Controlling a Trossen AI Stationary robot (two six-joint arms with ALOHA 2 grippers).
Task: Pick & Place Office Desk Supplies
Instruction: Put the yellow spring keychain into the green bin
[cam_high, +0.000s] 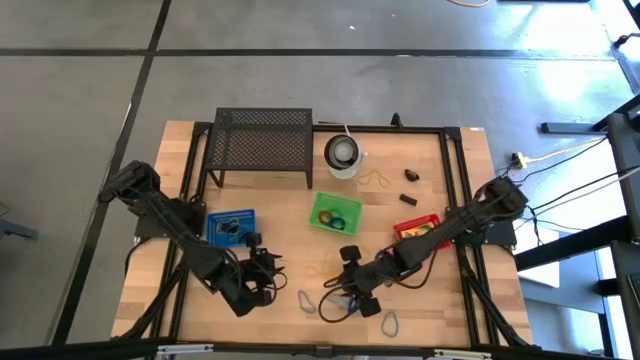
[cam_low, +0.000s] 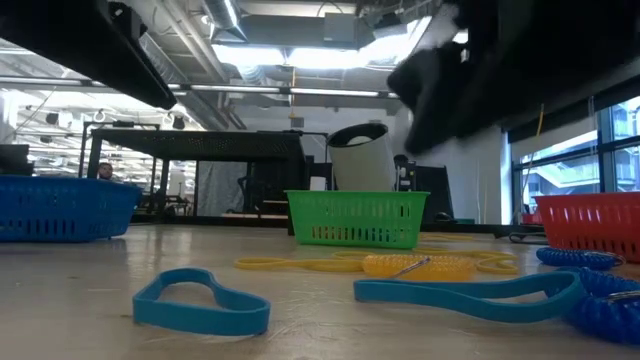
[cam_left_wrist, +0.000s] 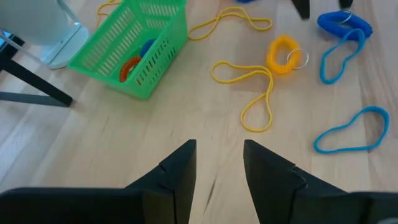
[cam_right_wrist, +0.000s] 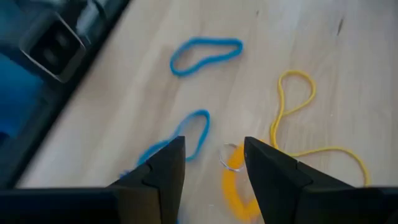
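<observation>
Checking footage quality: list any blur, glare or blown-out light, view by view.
Low view: bright ceiling lights, a blurred dark arm at the top, blue band sharp. High view: sunlit floor glare at the upper right. Right wrist view: soft, blurred blue area at one edge. Left wrist view: even, green basket crisp.

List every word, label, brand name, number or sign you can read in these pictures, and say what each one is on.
None can be read.
Green basket, blue basket, red basket: no labels visible.
White cup: no print visible.
Black mesh rack: no markings.
Room behind the table in the low view: any signs are too blurred to read.
</observation>
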